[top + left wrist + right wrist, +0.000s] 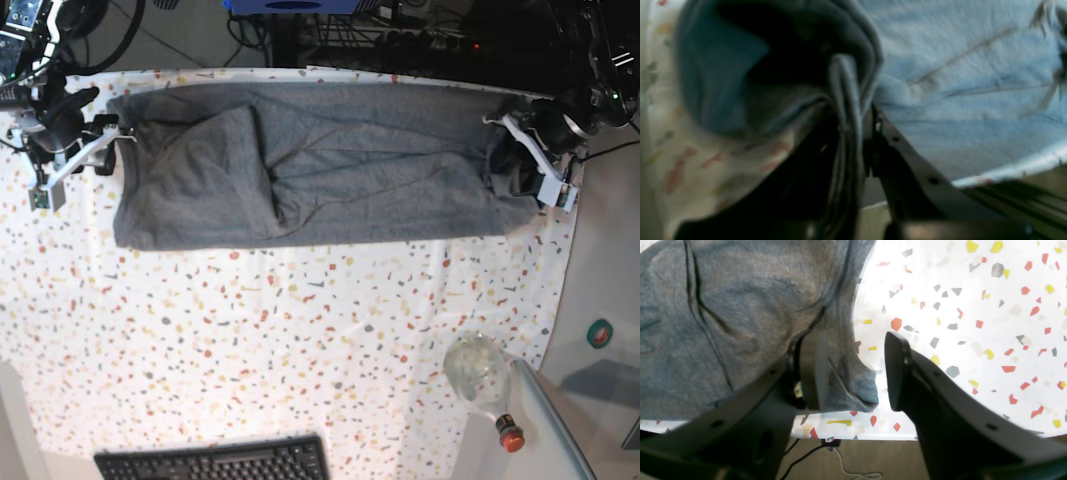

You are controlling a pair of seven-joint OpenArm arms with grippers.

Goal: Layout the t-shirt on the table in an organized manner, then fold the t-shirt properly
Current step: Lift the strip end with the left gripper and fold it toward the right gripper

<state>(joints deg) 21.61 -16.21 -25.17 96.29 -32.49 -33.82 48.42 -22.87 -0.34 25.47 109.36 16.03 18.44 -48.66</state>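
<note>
**Shirt stretched along the far edge, one arm gripping, one arm let go**

The t-shirt (320, 165) is lying across the far part of the worktop (250, 340), spread sideways into a long grey band that is reaching almost from one arm to the other. A folded flap is showing on the base view's left half, with creases running out from it.

The left gripper (862, 110) is sitting at the shirt's end on the base view's right. In the left wrist view its fingers (897, 146) are clenching a bunched fold of grey cloth, which is rising in a thick roll between them; the picture is blurred, so finer detail is hard to read.

The right gripper (853, 370) is sitting at the shirt's other end. Its fingers (895, 370) are standing apart and are holding nothing: one is hovering above the shirt's edge, the other is over bare speckled cloth just beside it.

Near the front of the worktop a black keyboard (215, 462) is lying, and a clear bottle (482, 380) with a red cap is lying towards the base view's right corner, well apart from the shirt.
</note>
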